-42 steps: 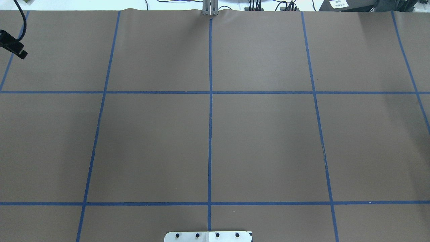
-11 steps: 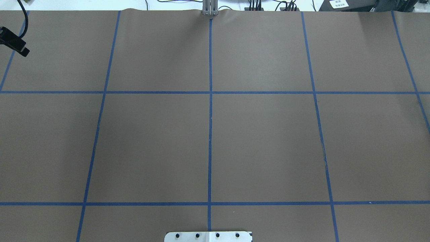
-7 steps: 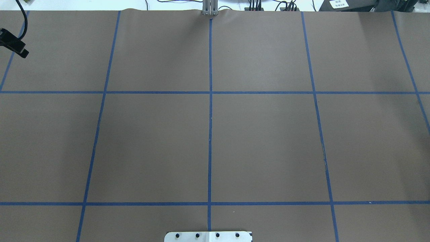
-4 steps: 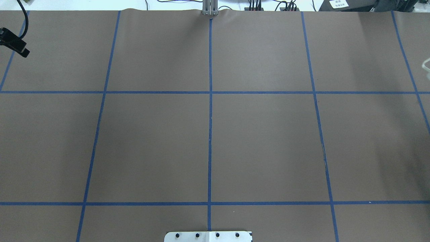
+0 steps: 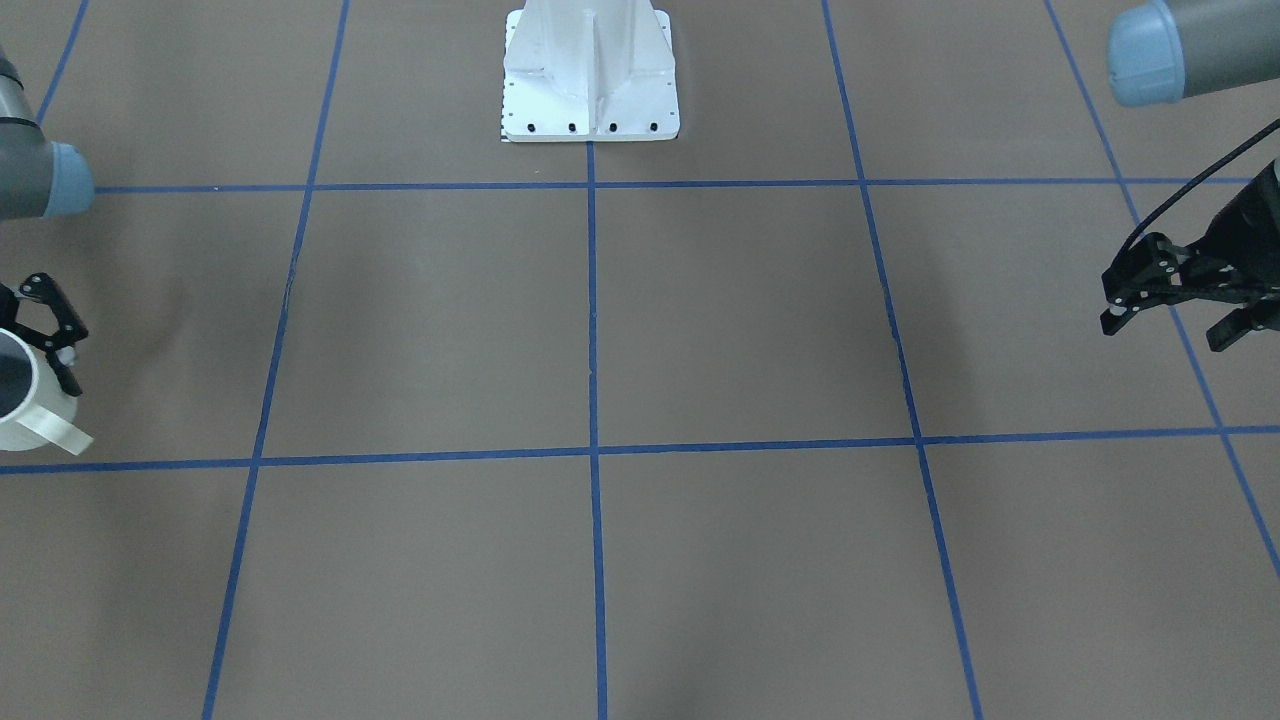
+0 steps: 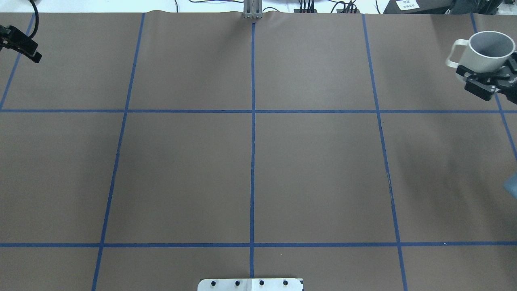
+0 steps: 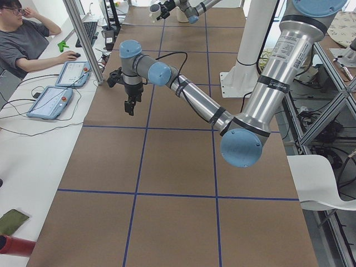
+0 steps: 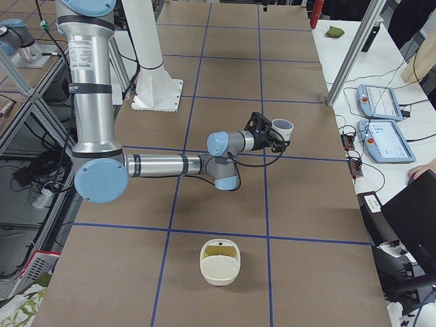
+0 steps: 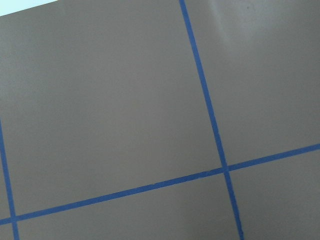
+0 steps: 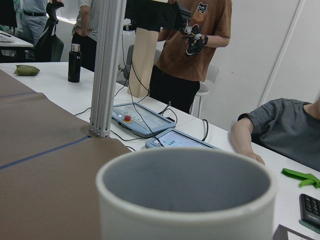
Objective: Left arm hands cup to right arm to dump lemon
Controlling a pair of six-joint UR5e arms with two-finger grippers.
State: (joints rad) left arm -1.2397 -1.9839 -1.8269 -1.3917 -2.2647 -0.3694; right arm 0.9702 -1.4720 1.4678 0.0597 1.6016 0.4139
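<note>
The right pincer (image 6: pixel 486 76) pinches the cup (image 6: pixel 484 50) by its side above the counter's (image 6: pixel 181 169) far right edge. The cup is mouth-up, probably to keep any contents in until tipping, though no lemon shows inside. The left pincer (image 5: pixel 1170 320) hangs spread and empty at the far left, out of the way.

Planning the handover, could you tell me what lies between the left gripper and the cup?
Front-facing view: only bare table with blue tape lines between left gripper and cup.
</note>
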